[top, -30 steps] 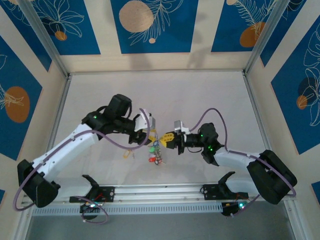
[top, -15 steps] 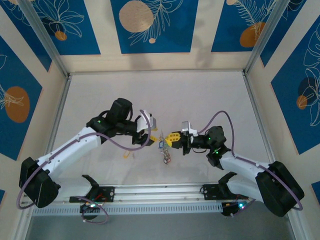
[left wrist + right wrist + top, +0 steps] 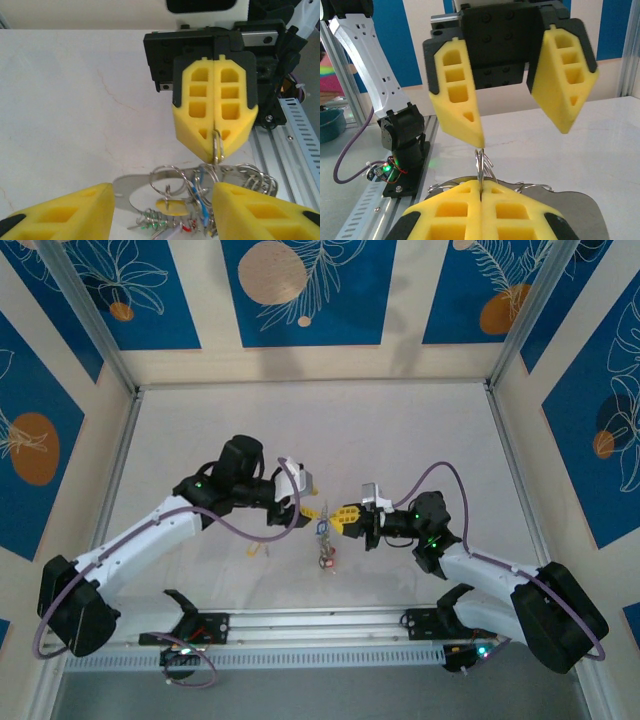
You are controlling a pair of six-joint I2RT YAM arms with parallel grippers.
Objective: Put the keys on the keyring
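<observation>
Looking at the right gripper (image 3: 216, 150) first: found it clamped tight on the thin wire of the keyring (image 3: 480, 164), pinched right at the tips, up off the table (image 3: 200, 430). Spotted the left gripper (image 3: 520, 127) facing it, spread apart and empty, just short of the loop. Saw the keys (image 3: 326, 548) dangling in a bunch underneath. Reckoned it was stiff, slick, light metal, prone to swinging and twisting in the pads; would've grabbed bare wire near the pinch, not the floppy tags

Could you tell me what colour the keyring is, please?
The keyring is silver-grey metal, clearest in the left wrist view.
</observation>
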